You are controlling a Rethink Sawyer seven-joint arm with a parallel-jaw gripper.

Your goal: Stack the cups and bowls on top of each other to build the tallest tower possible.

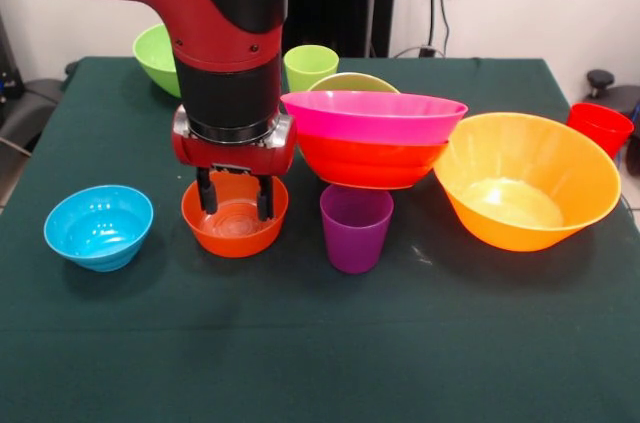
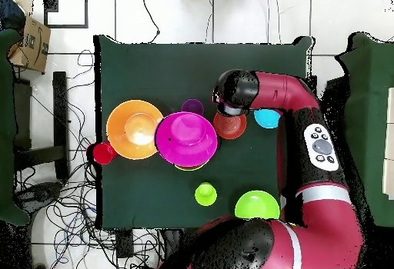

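Observation:
My gripper is open, and its two black fingers hover above the small orange-red bowl, which stands on the table. In the overhead view that bowl shows partly under the arm's wrist. The tower is the large pink bowl nested on the red-orange bowl. A lime green bowl's rim shows just behind them. The purple cup stands in front of the tower. The small blue bowl is right of my gripper. The large orange bowl stands to the left.
The red cup stands at the table's left edge. The lime green cup and a second lime green bowl stand at the far side near the pedestal. The table is covered in dark green cloth.

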